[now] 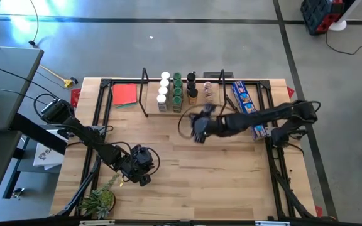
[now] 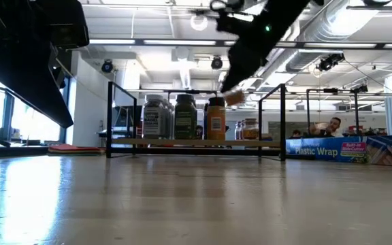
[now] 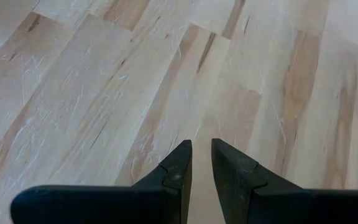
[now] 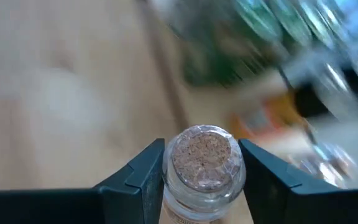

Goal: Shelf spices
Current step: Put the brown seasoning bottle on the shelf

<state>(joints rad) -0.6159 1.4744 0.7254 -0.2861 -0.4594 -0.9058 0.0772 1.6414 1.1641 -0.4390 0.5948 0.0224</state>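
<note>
The shelf (image 1: 184, 110) stands at the table's far middle, a wooden board with black wire uprights (image 2: 194, 143). Several spice jars (image 1: 170, 91) with white, green and dark tops stand in rows on it (image 2: 185, 117). My right gripper (image 1: 203, 120) hovers just in front of the shelf, shut on a small jar with a clear top and brownish spice (image 4: 202, 160). In the low view that jar (image 2: 233, 97) shows blurred, above the shelf's jars. My left gripper (image 1: 140, 166) waits over bare wood near the table's near left, fingers slightly open. My right gripper pinches the clear-topped jar between its two fingers (image 4: 143, 171), one on each side of the upper part just under the top (image 4: 202, 186). The arm slants down from above and the table's right. The jar is lifted clear of table and shelf, top toward the wrist camera.
A long blue plastic-wrap box (image 1: 247, 103) lies right of the shelf, under my right arm. A flat red square (image 1: 124, 94) lies left of the shelf. A green plant (image 1: 99, 201) sits at the near left corner. Bare wood (image 1: 219, 169) fills the table's near middle.
</note>
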